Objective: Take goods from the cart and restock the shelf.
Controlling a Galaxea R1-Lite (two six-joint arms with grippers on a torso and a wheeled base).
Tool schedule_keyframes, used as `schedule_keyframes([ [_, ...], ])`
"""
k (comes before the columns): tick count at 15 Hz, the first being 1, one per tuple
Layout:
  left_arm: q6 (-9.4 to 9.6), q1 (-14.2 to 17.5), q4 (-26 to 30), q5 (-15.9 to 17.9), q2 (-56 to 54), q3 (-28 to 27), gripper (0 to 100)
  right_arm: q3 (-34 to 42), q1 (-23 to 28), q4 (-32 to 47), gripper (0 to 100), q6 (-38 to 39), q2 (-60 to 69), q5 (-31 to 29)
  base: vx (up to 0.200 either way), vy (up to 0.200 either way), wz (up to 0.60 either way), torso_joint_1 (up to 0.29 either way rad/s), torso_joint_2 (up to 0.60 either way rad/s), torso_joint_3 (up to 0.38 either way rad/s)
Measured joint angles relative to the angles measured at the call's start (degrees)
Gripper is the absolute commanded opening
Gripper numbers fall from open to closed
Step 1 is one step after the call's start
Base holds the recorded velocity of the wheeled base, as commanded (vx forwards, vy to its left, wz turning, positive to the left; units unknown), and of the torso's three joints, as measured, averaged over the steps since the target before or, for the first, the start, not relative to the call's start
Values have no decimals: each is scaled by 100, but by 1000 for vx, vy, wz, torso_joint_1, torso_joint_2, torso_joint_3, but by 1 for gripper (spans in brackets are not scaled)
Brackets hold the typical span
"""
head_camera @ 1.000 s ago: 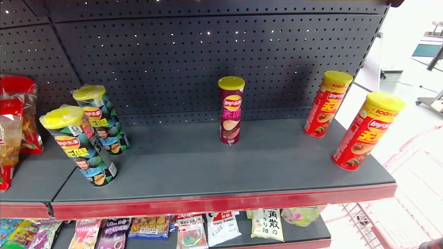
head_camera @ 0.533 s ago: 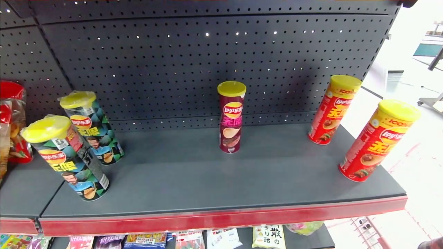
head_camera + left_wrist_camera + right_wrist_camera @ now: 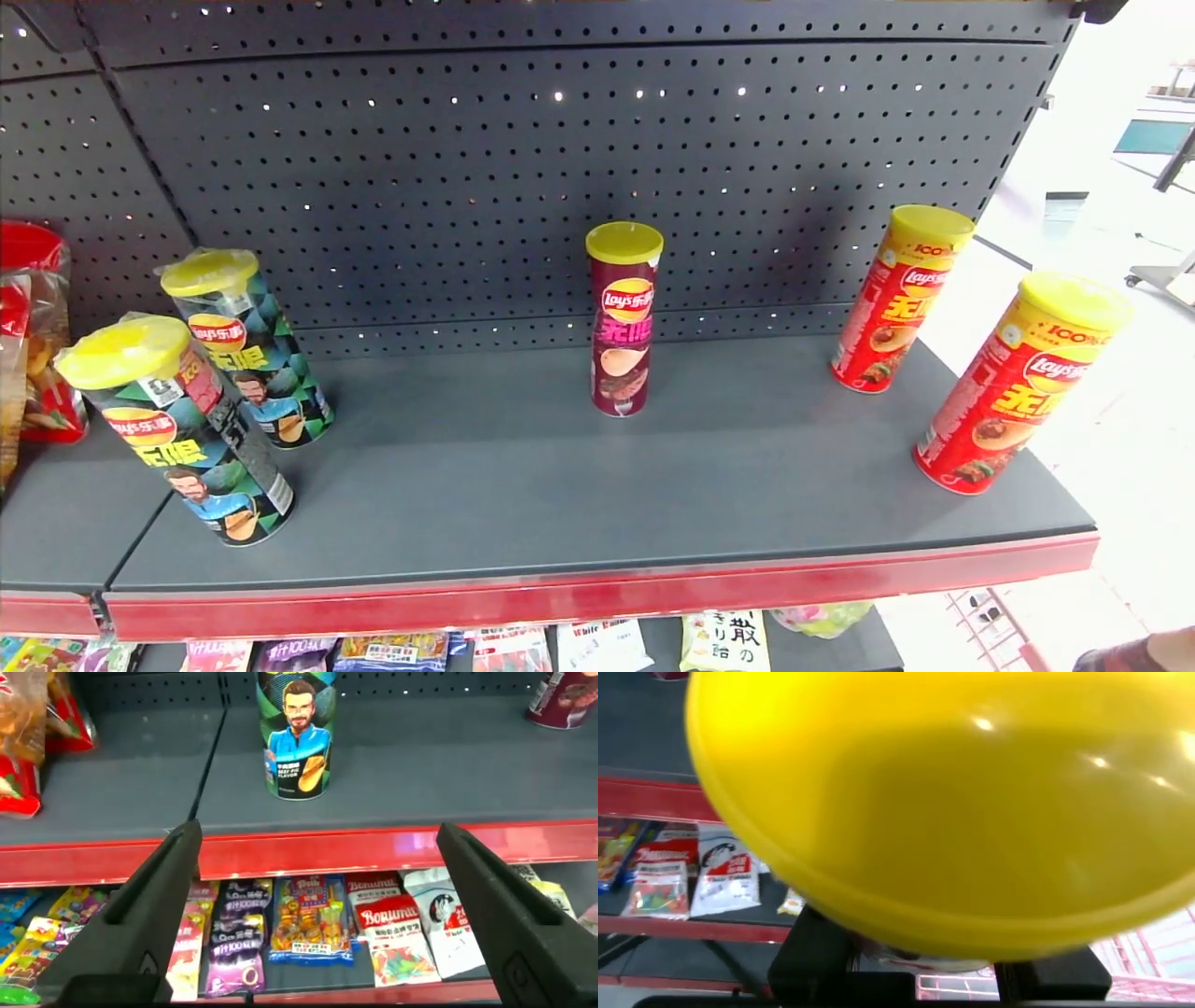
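While cam shifts, maroon can (image 3: pixel 624 317) unmoved — upright.

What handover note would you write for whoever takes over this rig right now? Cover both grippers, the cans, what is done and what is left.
Left gripper: open, empty, in front of the shelf.
Right gripper: shut on a yellow-lidded can.
On the shelf: five cans upright, teal cans left, maroon can centre, red cans right.
Done: one can picked up.
Left: set the held can in a bare gap, probably beside the maroon can, then fetch more.
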State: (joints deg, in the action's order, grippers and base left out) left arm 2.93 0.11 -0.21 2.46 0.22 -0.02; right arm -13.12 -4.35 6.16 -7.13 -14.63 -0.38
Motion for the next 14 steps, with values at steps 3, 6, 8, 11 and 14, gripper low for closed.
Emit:
schedule_keyframes([
  [3, -59, -32, -4, 424, 435, -757, 100, 299, -9, 30, 0, -1, 179, 394, 0, 0, 0, 0, 0, 0],
  [6, -50, -197, -44, 1092, 1996, -2288, 100, 452, -9, 46, 0, -4, 377, 464, 0, 0, 0, 0, 0, 0],
  [8, 207, -650, -61, 1972, 3137, -3005, 100, 513, -2, 51, 0, -4, 460, 461, 0, 0, 0, 0, 0, 0],
  [11, 512, -1452, -113, 2488, 4763, -3721, 100, 601, -2, 49, 0, -6, 564, 458, 0, 0, 0, 0, 0, 0],
  [14, 611, -2037, -156, 2676, 6221, -4391, 100, 636, -2, 51, 0, 7, 603, 458, 0, 0, 0, 0, 0, 0],
])
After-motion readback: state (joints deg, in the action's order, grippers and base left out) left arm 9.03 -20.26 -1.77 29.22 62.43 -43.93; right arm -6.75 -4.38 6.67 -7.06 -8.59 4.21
